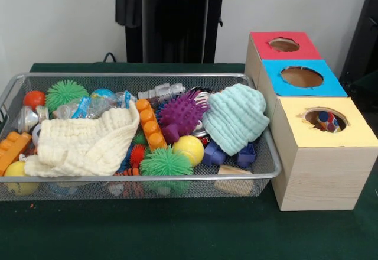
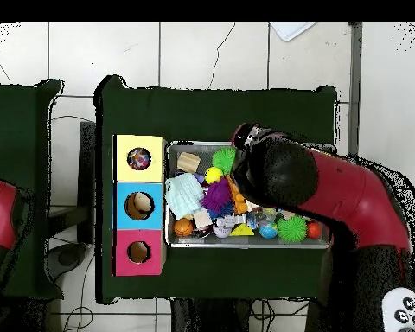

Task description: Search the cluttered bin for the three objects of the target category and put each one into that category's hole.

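A wire bin is full of mixed toys. A cream cloth and a mint cloth lie on top. Between them sit a purple spiky ball, an orange brick, a green spiky ball and a yellow ball. Beside the bin stand three boxes with holes: red, blue and yellow. A colourful ball lies in the yellow hole. In the overhead view my red arm reaches high over the bin, with the gripper at its end.
More toys lie in the bin: a wooden block, blue bricks, a metal piece, an orange ball, another green spiky ball. The arm hides part of the bin from above. The green table surrounds all.
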